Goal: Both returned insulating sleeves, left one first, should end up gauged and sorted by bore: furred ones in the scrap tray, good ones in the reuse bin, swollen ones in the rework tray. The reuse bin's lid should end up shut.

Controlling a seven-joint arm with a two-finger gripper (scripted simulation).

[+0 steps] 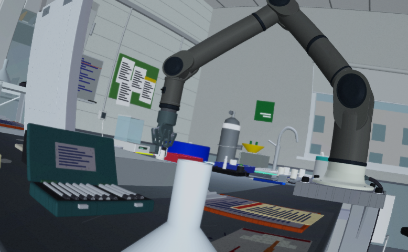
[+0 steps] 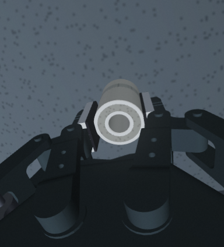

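My gripper (image 2: 118, 116) reaches down to the far part of the bench, where a white insulating sleeve (image 2: 118, 121) stands upright on the speckled grey top with my fingers closed around it. From above I see its open bore ringed by a pale wall. From the side camera the gripper (image 1: 162, 145) hangs just left of the blue bin (image 1: 188, 149) and the red tray (image 1: 183, 157), and the sleeve (image 1: 161, 153) shows as a small white stub under the fingers.
The blue bin and red tray stand close to the right of the gripper. A grey cylinder (image 1: 228, 137) rises further right. A green case of gauge pins (image 1: 75, 175) lies open in front, and a white flask (image 1: 181, 212) blocks the near view.
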